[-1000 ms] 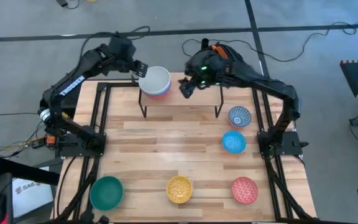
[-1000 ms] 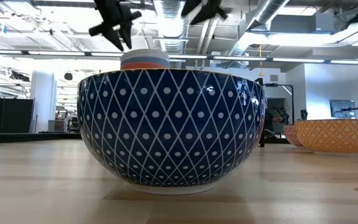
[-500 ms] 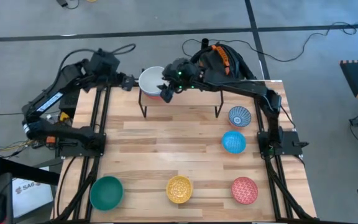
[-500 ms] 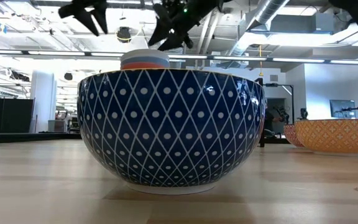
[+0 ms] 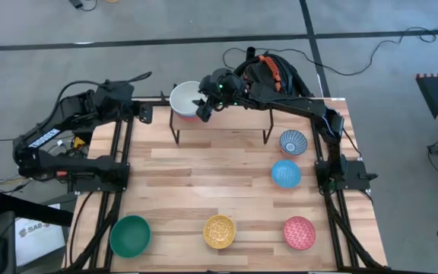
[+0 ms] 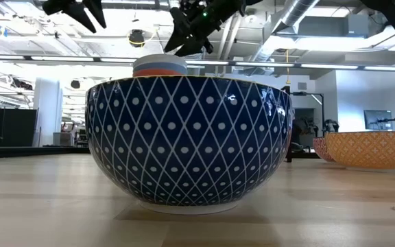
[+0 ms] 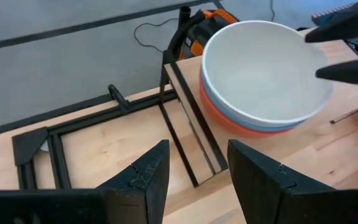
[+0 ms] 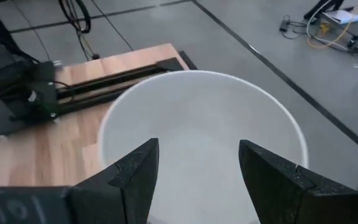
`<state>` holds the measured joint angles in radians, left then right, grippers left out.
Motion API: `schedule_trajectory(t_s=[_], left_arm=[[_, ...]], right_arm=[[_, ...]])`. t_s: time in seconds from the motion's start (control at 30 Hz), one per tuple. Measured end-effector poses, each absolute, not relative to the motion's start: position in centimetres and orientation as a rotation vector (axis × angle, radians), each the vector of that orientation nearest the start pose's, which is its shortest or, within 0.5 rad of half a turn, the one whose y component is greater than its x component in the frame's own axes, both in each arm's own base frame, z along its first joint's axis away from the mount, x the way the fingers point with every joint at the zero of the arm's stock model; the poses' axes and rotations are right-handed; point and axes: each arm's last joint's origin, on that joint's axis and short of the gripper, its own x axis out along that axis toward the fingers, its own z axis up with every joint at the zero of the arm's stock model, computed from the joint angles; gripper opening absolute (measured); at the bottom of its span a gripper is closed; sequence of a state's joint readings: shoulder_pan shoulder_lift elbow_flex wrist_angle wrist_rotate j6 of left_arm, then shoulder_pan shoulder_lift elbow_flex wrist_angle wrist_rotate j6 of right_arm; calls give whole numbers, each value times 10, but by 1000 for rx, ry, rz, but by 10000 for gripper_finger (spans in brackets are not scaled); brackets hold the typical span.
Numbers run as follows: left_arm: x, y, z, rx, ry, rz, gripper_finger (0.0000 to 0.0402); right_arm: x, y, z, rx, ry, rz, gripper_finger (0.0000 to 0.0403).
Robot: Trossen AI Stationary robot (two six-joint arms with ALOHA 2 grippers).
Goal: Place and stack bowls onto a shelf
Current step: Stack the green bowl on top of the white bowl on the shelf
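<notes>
best done slowly from here: likely a nudge or check of the stacked bowls, so keep the right gripper (image 5: 201, 111) low at the rim, push gently toward the shelf's middle, and avoid tipping the pile off the plank's end.

right gripper spread open, empty, poised at the white bowl (image 5: 186, 99); in the right wrist view that bowl (image 8: 202, 127) fills the space just ahead of the two fingers (image 8: 135, 171). beneath it, stacked on the shelf (image 5: 242, 119), a light blue bowl (image 7: 253, 126) and an orange-red one (image 7: 229, 121).

left gripper (image 5: 144, 113) open too, empty, drawn back beside the shelf's end, stack ahead of it, apart.

well away from the right gripper, on the table: patterned blue-and-white bowl (image 5: 293, 142), blue bowl (image 5: 286, 173), pink-red (image 5: 299, 233), yellow (image 5: 220, 231), teal-green (image 5: 131, 235).
</notes>
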<state>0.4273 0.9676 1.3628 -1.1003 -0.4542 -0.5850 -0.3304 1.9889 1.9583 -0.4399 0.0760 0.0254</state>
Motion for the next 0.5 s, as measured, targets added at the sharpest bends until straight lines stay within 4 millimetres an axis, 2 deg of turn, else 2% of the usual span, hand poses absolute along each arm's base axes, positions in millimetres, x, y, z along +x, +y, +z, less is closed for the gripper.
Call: schedule_trajectory(t_s=[0.13,0.23,0.33,0.5], left_arm=[[132,70,410,-502,454,1006,145],[135,68,409,-495,466,993,145],[136,67,409,-492,469,982,145],[136,64,410,-490,469,963,145]], right_arm=[[446,-141,337,91,510,-405,245],[455,-134,335,79,468,-410,235],[455,-133,332,78,483,-411,224],[455,-133,345,59,410,-404,216]])
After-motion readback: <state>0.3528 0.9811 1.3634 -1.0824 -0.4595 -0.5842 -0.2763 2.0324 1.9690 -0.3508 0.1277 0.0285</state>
